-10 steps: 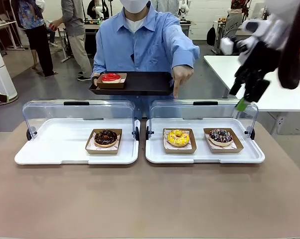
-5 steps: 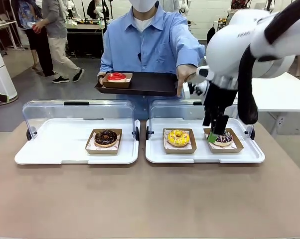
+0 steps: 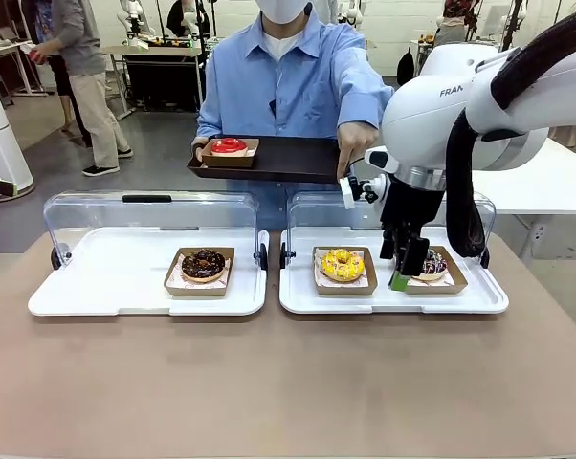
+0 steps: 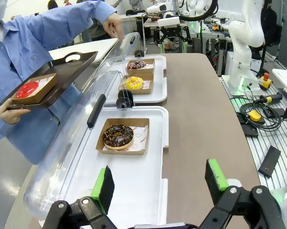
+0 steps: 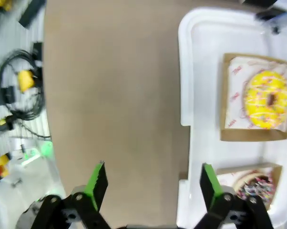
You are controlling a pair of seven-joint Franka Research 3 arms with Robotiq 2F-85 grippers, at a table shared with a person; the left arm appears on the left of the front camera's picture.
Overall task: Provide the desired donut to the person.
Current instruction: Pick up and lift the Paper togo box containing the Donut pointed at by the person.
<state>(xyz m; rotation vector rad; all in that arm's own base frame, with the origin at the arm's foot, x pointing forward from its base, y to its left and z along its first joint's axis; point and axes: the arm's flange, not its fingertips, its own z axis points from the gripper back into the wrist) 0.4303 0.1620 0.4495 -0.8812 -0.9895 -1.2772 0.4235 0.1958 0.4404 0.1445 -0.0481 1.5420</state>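
Observation:
The person (image 3: pixel 288 76) stands across the table holding a black tray (image 3: pixel 288 161) that carries a red donut (image 3: pixel 229 146), and one hand (image 3: pixel 350 148) points down toward the right tray. On the right white tray (image 3: pixel 393 301) sit a yellow donut (image 3: pixel 343 264) and a dark sprinkled donut (image 3: pixel 433 262), each in a cardboard box. My right gripper (image 3: pixel 403 273) hangs open low between them, partly covering the sprinkled donut's box. In the right wrist view my right gripper (image 5: pixel 153 183) straddles the tray's edge, with the yellow donut (image 5: pixel 267 100) and sprinkled donut (image 5: pixel 258 186) to one side. My left gripper (image 4: pixel 158 181) is open off to the left of the left tray, short of the chocolate donut (image 4: pixel 117 136).
The left white tray (image 3: pixel 97 296) holds the chocolate donut (image 3: pixel 203 263). Both trays have clear lids (image 3: pixel 149 215) folded open along the far side. Bare brown table (image 3: pixel 288 382) lies in front. Other people walk in the room behind.
My right arm has swung in from the upper right and dropped to the right tray between the yellow and sprinkled donuts. The person's tray has shifted slightly right; the hand still points.

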